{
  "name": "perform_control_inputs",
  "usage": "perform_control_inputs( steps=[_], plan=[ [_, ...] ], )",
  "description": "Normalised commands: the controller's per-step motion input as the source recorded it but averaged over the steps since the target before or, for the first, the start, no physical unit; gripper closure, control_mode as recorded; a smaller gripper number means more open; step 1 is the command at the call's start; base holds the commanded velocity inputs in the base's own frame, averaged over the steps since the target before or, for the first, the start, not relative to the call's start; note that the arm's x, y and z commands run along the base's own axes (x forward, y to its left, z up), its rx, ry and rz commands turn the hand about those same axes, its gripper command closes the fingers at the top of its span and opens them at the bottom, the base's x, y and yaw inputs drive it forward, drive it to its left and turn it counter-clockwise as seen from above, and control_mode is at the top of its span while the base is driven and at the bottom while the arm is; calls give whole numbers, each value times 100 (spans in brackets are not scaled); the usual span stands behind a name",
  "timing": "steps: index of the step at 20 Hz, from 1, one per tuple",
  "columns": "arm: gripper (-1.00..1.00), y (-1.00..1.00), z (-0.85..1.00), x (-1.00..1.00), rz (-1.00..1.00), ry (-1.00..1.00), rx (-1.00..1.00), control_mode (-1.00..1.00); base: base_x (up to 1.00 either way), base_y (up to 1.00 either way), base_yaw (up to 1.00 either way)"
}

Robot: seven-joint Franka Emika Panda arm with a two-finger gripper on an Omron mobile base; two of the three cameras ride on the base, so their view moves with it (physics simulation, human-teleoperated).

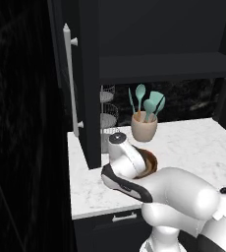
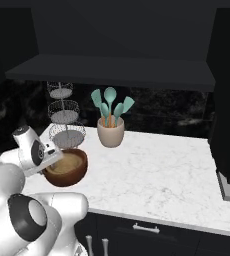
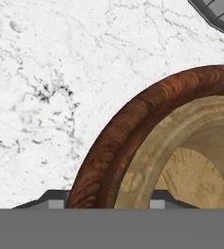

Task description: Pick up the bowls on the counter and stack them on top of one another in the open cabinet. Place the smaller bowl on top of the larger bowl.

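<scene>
The large reddish-brown bowl (image 2: 65, 175) sits on the white marble counter (image 2: 157, 170), in front of the wire basket rack (image 2: 63, 120) and to the left of the beige cup of teal utensils (image 2: 110, 131), with the smaller tan bowl (image 2: 67, 162) nested inside it. The gripper (image 3: 108, 198) hangs right over the brown bowl's near rim, one fingertip (image 3: 55, 198) outside the rim and the other inside; how tightly it closes on the rim cannot be told. The open cabinet's dark shelf (image 2: 112, 70) runs above the bowls.
</scene>
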Motion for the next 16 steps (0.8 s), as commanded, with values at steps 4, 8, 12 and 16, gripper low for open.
perform_control_inputs(
  steps=[4,8,12,16],
  plan=[
    [100,-35,53,-54,2,-1,8,-100,0,0,0],
    [100,-1,100,-82,4,-6,1,-100,0,0,0],
    [100,0,100,-54,8,-13,-1,-100,0,0,0],
    [100,-6,100,-23,12,-27,-6,-100,0,0,0]
  ],
)
